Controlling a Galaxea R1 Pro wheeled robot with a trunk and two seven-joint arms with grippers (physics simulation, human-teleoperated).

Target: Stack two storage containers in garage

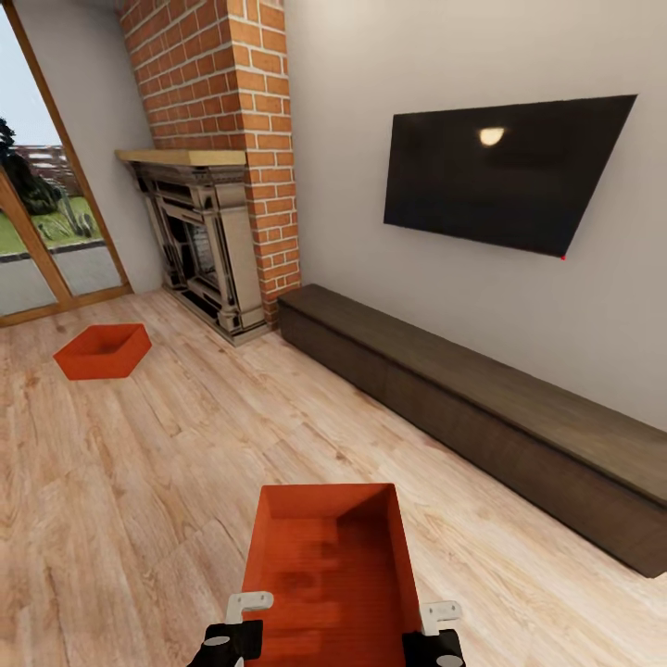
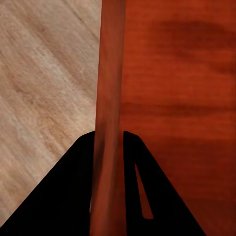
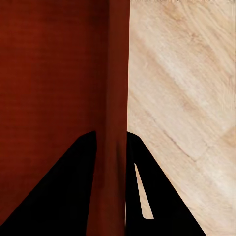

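While you're looking down from the head cam, you're carrying one storage container (image 1: 329, 565) low over the wood-plank floor (image 1: 139, 482), left claw (image 1: 243, 619) and right claw (image 1: 437, 628) gripping its side walls. The other container (image 1: 102, 350) is sitting near the fireplace (image 1: 199, 245). On the left wrist cam, your left claw (image 2: 109, 172) is pinching the wall. Right wrist cam: right claw (image 3: 112, 172) is clamping the opposite wall.

Open plank floor (image 1: 139, 482) ahead-left; cabinet (image 1: 482, 408) seemingly blocks the right.
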